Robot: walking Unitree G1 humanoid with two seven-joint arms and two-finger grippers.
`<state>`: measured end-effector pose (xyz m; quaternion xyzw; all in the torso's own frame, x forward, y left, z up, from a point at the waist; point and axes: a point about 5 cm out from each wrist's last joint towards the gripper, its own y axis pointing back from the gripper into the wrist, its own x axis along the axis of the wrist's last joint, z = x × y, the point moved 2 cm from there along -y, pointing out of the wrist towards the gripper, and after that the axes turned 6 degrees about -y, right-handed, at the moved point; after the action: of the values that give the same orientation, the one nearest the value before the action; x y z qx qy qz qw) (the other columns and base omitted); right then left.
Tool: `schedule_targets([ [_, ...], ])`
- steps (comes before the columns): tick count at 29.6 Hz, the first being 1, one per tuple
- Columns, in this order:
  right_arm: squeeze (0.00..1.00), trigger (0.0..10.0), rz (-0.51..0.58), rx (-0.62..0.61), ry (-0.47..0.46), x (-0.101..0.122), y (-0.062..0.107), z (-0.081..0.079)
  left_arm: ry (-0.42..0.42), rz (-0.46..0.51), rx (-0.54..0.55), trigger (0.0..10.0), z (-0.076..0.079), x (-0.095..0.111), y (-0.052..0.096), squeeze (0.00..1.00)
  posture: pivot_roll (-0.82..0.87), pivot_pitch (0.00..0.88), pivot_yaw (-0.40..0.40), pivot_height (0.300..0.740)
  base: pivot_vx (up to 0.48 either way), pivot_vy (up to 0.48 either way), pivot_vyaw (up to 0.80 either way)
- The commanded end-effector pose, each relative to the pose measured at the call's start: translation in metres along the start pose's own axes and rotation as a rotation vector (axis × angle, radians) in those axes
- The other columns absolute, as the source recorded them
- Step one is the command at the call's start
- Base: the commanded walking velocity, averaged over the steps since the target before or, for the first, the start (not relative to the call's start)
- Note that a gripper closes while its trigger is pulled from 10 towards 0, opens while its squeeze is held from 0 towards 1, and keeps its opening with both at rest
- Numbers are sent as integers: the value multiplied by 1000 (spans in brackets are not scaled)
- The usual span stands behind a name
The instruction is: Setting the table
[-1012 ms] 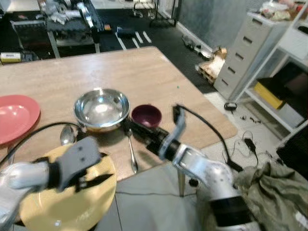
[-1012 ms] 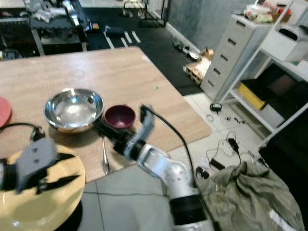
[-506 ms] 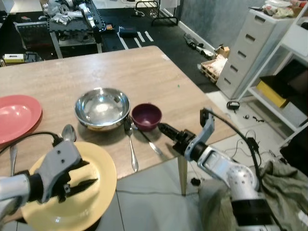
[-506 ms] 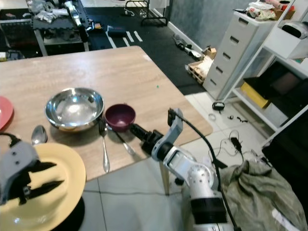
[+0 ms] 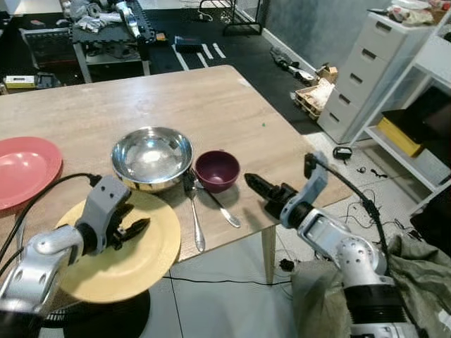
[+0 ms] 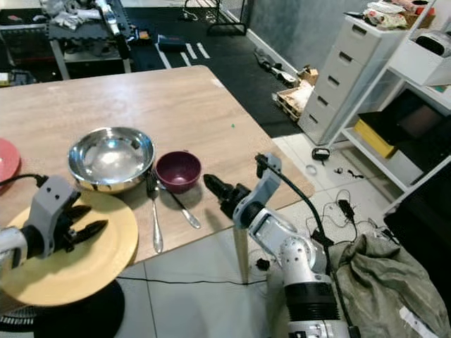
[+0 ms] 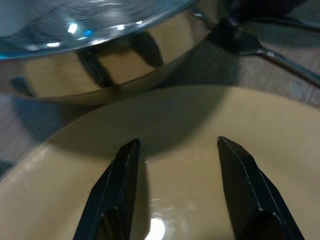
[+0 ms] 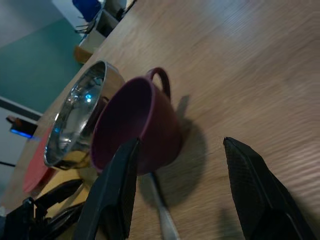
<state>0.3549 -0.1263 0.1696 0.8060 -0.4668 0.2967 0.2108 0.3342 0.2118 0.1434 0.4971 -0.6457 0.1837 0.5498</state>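
A yellow plate (image 5: 120, 253) lies at the table's near edge, partly over it, with its rim close to a steel bowl (image 5: 151, 156). My left gripper (image 5: 134, 229) hovers open just above the plate, its fingers pointing at the bowl (image 7: 100, 45). A maroon cup (image 5: 217, 169) stands right of the bowl. A fork (image 5: 192, 218) and a second utensil (image 5: 224, 210) lie in front of the cup. My right gripper (image 5: 255, 186) is low over the table (image 5: 211, 105), right of the cup and apart from it, open and aimed at the cup (image 8: 135, 125).
A pink plate (image 5: 25, 169) sits at the table's far left. Beyond the table's right edge stand a grey drawer cabinet (image 5: 352, 77) and white shelves. A cloth heap (image 5: 416, 282) and cables lie on the floor. A black round base (image 6: 63, 317) stands under the yellow plate.
The right gripper drew back from beside the cup, where a utensil now lies. The left gripper and yellow plate now sit nearer the bowl. The camera shifted a little.
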Motion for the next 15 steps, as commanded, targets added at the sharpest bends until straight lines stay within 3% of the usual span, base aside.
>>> schedule_targets([
  [1, 0, 10000, 7, -23, -8, 1, 4, 7, 1, -32, -18, 10000, 6, -8, -7, 0, 99, 85, 14, 740, 0, 0, 0],
  [5, 0, 10000, 14, -18, -7, -1, 5, 6, -37, -26, 32, 10000, -5, 0, -21, 0, 93, 82, 20, 740, 0, 0, 0],
  [8, 0, 10000, 16, -12, -13, -3, 5, 4, -85, -32, 165, 10000, -28, 5, -26, 0, 90, 82, 23, 740, 0, 0, 0],
  [12, 0, 10000, 19, 9, -18, -5, 4, -1, -101, 6, 343, 10000, -57, 14, -24, 0, 85, 80, 24, 740, 0, 0, 0],
  [15, 0, 10000, 10, 33, -18, -7, 3, -6, -83, 22, 394, 10000, -65, 16, -23, 0, 82, 79, 24, 740, 0, 0, 0],
])
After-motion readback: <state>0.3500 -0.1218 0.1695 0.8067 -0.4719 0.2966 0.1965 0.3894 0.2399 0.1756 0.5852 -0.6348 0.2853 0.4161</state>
